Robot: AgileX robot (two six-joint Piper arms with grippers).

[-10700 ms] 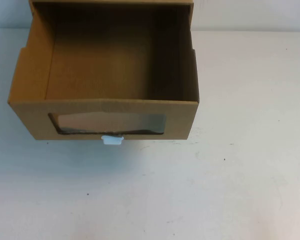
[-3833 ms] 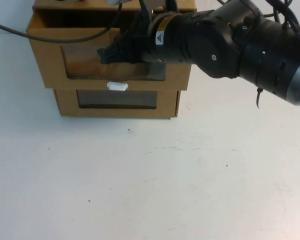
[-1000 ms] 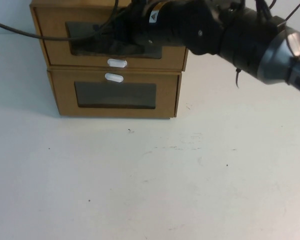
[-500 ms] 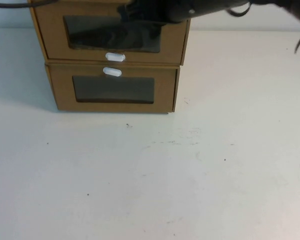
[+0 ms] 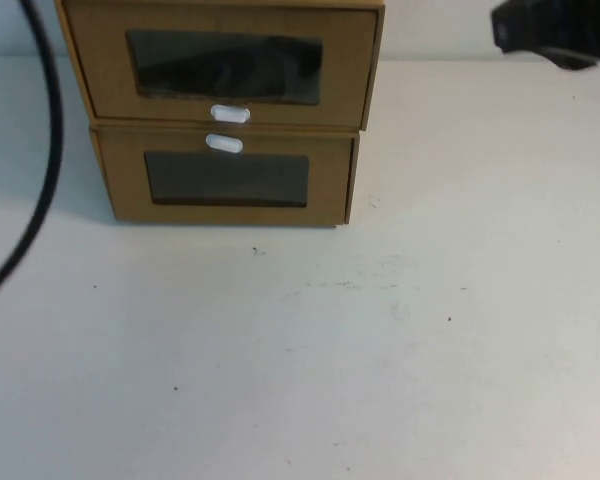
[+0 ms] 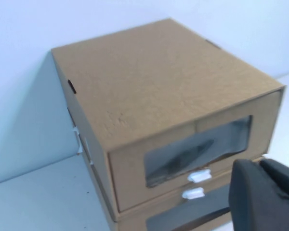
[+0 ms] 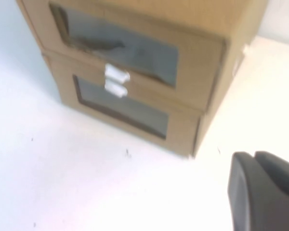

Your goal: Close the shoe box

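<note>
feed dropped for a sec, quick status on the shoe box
Left pincer by the boxes. Right pincer off to their right. Shoe box shut flush atop lower box. Nothing blocking.

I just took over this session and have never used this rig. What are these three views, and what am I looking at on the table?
This is a two-armed robot; each arm ends in a pincer. The high view looks down at the white table from the robot's side. There, two brown cardboard boxes are stacked. The upper one is the shoe box, with its white tab below its window; its drawer front sits flush, so it looks closed. The lower box has its tab above its window.

The other two views come from cameras on the wrists. The dark shape at the left wrist view's edge is the left pincer; the right pincer shows likewise. Neither holds anything visible.
</note>
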